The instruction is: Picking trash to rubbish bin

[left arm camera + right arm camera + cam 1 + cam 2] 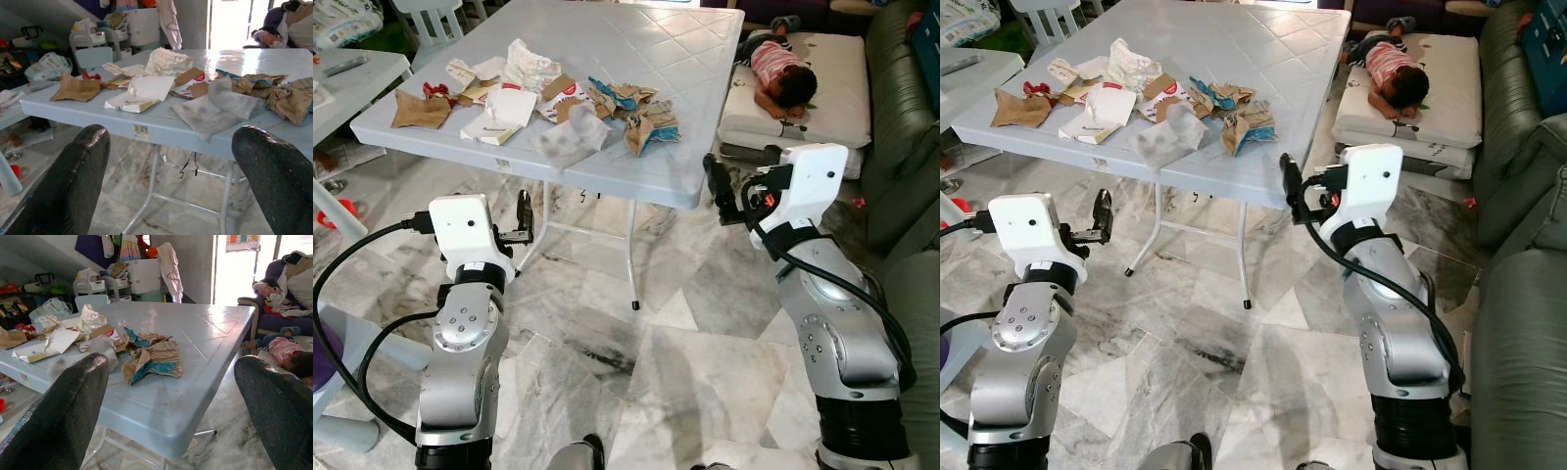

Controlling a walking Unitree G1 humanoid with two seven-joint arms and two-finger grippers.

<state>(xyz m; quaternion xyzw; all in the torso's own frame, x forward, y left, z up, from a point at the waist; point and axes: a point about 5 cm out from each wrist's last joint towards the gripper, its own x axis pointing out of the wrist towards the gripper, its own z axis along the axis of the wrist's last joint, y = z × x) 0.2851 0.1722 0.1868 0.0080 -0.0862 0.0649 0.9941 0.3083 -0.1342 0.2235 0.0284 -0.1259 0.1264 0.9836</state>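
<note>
Nearest the camera, both silver arms are raised over the marble floor (607, 333), short of the table. The left gripper (523, 217) is held short of the table's near edge, a little above the height of the tabletop, with its two black fingers (68, 186) spread wide apart and nothing between them. The right gripper (721, 191) is held just off the table's near right corner, above the height of the tabletop; its fingers (63, 416) are likewise set wide apart and nothing is grasped.

Ahead of and below the left gripper, the pale blue table (666, 59) is seen, and the trash is spread across its near half. Closest to that gripper, at the near edge, a crumpled grey-white sheet (570, 139) is laid. Just beyond it a white folded paper (501, 113) is found, with a brown paper scrap (421, 110) further to the left side. Ahead of the right gripper, a heap of torn brown and teal paper (151, 360) rests on the tabletop, near the corner. Behind these, a crumpled white wrapper (529, 64) and a card with red print (563, 93) are seen.

Beyond the right gripper, past the table, a person (783, 73) is lying on a white mattress (837, 73) beside a dark green sofa (901, 117).
</note>
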